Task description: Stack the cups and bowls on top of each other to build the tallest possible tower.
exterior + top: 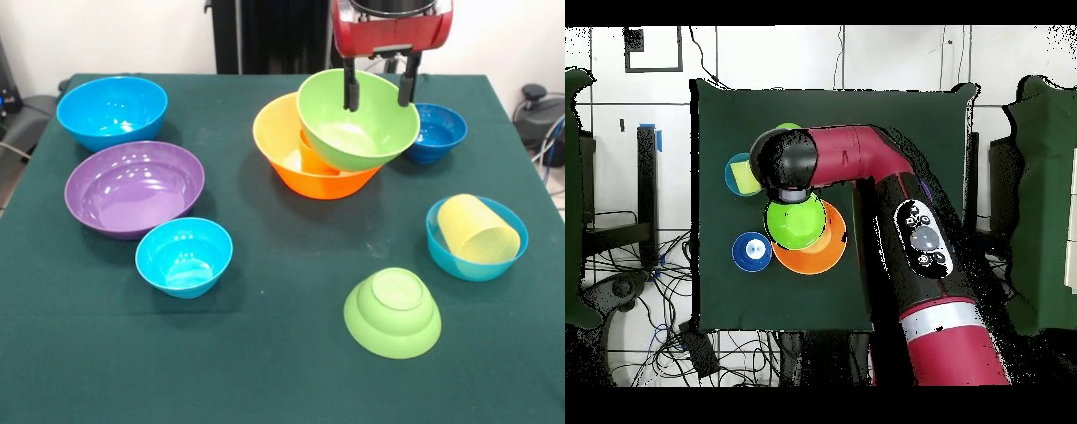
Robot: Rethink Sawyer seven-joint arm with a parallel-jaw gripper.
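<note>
Dark green cloth covers the bench (265, 371). Nearest sits a small lime bowl (392, 312) flipped upside down. Behind it on the right, a light blue bowl (459, 258) has the pale yellow cup (478, 230) lying tipped in it; another light blue bowl (184, 256) sits left. Further back are the purple bowl (133, 187) and blue bowl (112, 110). The tool (380, 91) is open above the rim of the big lime bowl (357, 119), tilted in the orange bowl (309, 172) over the orange cup (311, 155). The dark blue bowl (437, 131) is just beside.
</note>
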